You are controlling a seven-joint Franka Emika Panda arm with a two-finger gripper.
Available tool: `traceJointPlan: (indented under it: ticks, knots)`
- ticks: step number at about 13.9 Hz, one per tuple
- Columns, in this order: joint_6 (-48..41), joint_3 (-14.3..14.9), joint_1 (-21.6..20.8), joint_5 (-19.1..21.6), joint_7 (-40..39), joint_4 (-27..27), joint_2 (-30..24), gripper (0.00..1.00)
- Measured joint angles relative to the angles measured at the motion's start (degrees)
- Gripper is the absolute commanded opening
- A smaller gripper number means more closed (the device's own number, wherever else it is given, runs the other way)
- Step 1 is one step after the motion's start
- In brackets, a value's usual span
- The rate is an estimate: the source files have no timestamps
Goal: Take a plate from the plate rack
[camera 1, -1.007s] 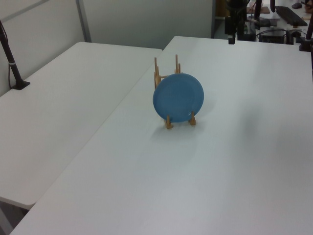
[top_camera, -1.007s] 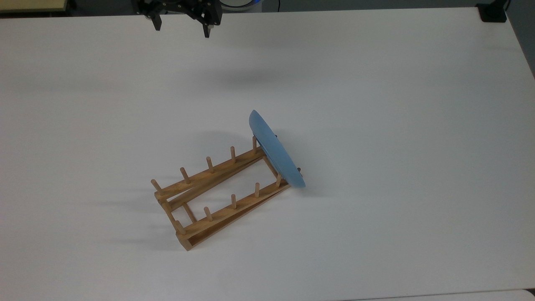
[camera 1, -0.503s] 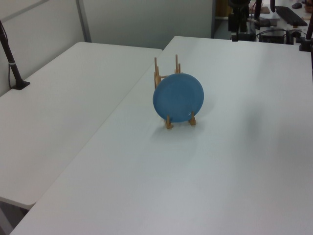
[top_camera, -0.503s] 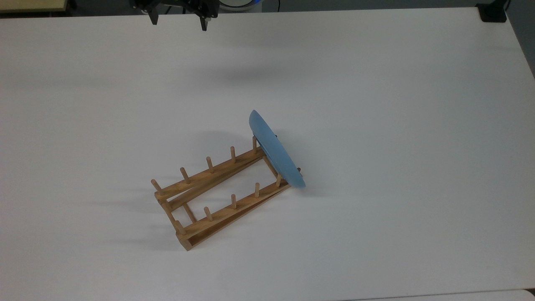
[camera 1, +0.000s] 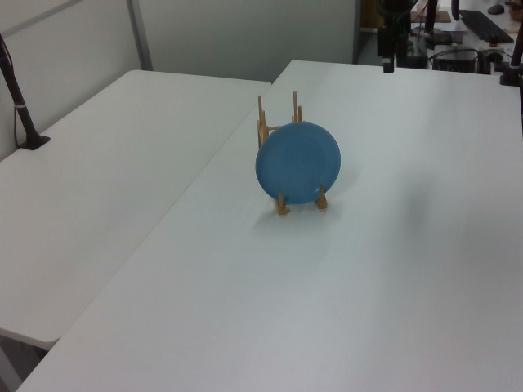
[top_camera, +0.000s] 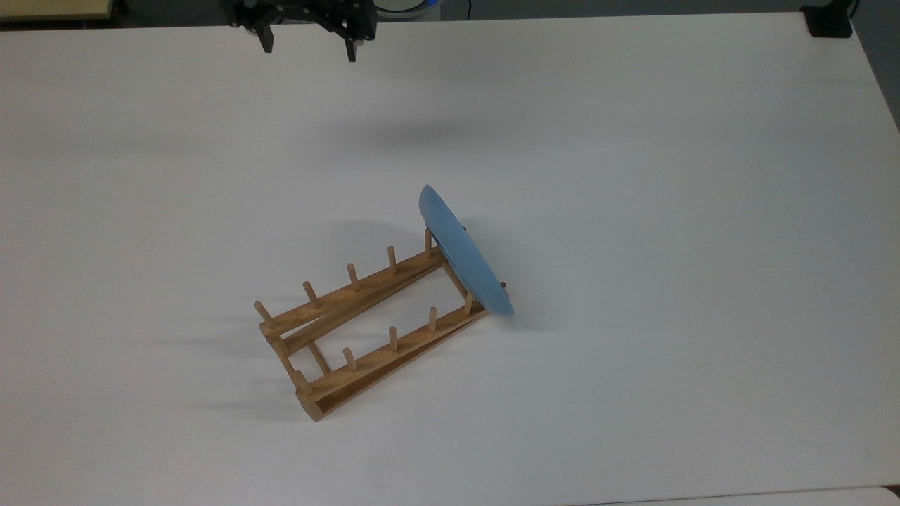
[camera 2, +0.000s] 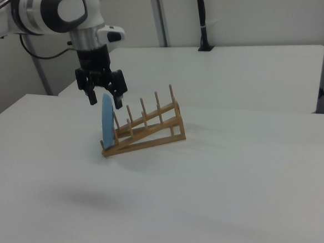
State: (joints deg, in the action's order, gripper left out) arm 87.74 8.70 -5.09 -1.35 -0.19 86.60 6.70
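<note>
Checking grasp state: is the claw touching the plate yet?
Apart. In the top view the open claw hangs at the table's far edge, with bare tabletop between it and the plate in the plate rack.

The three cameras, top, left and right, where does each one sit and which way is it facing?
Top view: overhead, looking down on the table; the gripper with spread fingers hangs at the top edge.
Left view: raised, off the plate rack's end, facing the plate's round face; the gripper hangs far behind.
Right view: raised, beside the rack, plate edge-on; arm and gripper show.
All three share the plate standing in the rack's end slot.
</note>
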Motion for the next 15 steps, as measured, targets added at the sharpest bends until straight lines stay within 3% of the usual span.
traceJointPlan:
  ticks: [4,7,10,15]
  knots:
    - [8.4,-0.2,-3.51,-3.34,-0.66,-2.63,2.41,1.0]
    - [16.47,-0.19,-8.36,-5.19,0.61,-3.95,5.62,0.87]
    - [19.21,-0.22,-11.9,-8.89,1.47,-5.45,8.3,0.75]
    - [20.12,-0.29,-16.83,-14.92,2.16,-6.2,11.41,0.73]
